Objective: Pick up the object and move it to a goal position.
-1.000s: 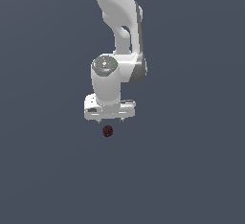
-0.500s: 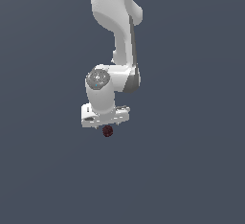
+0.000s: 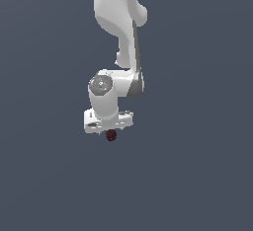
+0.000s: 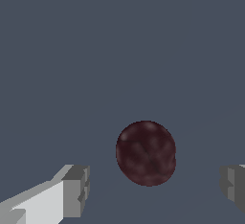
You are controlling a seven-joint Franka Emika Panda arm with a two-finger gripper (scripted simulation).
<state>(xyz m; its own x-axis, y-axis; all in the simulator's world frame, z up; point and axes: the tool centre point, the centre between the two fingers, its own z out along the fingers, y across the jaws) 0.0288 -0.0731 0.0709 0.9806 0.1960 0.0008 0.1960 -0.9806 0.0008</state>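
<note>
1. The white arm (image 3: 120, 32) hangs over a plain grey floor (image 3: 197, 175).
2. The gripper (image 3: 109, 132) points down.
3. The dark red ball (image 3: 111, 135) sits just beneath the gripper, fully visible.

The white Panda arm descends from the top of the exterior view, its upper link bending down through a grey-trimmed joint to a rounded wrist. The wrist points straight downward, with the flat flange of the hand set crosswise below it. The gripper (image 3: 110, 132) hangs low in the scene, slightly to the exterior view's left of centre. In the wrist view its two grey-tipped fingers (image 4: 75, 190) stand wide apart, touching nothing.
</note>
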